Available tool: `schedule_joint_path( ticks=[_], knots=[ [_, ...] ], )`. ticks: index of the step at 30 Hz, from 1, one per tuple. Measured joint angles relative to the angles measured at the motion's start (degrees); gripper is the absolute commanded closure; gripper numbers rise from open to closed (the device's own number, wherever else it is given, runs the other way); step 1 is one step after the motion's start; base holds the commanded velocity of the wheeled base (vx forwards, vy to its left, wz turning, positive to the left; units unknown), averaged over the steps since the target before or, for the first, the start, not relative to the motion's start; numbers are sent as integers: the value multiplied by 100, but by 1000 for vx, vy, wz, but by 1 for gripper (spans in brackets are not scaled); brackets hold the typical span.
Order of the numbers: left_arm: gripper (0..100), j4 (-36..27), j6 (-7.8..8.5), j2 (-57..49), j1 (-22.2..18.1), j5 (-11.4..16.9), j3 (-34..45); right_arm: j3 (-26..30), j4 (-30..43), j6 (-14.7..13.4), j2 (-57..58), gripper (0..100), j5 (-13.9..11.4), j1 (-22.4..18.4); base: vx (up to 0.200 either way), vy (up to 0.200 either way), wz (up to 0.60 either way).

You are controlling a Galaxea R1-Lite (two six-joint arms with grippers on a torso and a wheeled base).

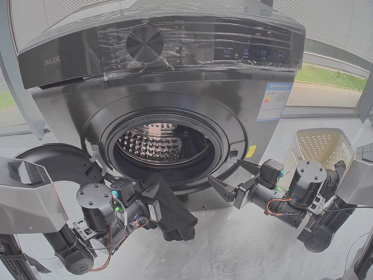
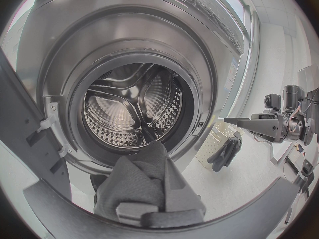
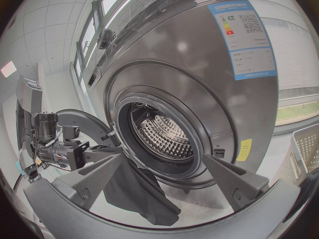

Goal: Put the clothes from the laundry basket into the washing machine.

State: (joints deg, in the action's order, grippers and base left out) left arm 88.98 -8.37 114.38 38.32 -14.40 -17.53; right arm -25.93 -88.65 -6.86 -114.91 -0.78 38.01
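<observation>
The washing machine (image 1: 163,98) stands in front of me, its round door (image 1: 58,164) swung open to the left and the steel drum (image 1: 163,148) lit inside. My left gripper (image 1: 149,189) is shut on a dark cloth (image 1: 176,218) just below the drum's opening; the cloth hangs toward the floor. In the left wrist view the cloth (image 2: 133,183) bunches between the fingers (image 2: 176,183) at the drum's (image 2: 129,107) lower lip. My right gripper (image 1: 224,170) stands open and bare at the opening's lower right. A dark garment (image 1: 334,175) drapes over the laundry basket (image 1: 322,144) rim.
The beige basket (image 3: 305,146) stands on the floor right of the machine, close behind my right arm. The open door (image 3: 79,123) lies behind my left arm. Pale tiled floor (image 1: 233,249) spreads in front of the machine. Glass walls surround the spot.
</observation>
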Motion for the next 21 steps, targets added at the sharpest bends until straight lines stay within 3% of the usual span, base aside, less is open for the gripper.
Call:
schedule_joint_path(
  ticks=[12,21],
  knots=[
    [100,-5,101,1020,-37,134,-1395,308,7,11,13,0,-20,189,0,0,0],
    [100,-5,-18,1670,-307,247,-2437,430,5,9,-2,0,-26,306,0,0,0]
  ],
)
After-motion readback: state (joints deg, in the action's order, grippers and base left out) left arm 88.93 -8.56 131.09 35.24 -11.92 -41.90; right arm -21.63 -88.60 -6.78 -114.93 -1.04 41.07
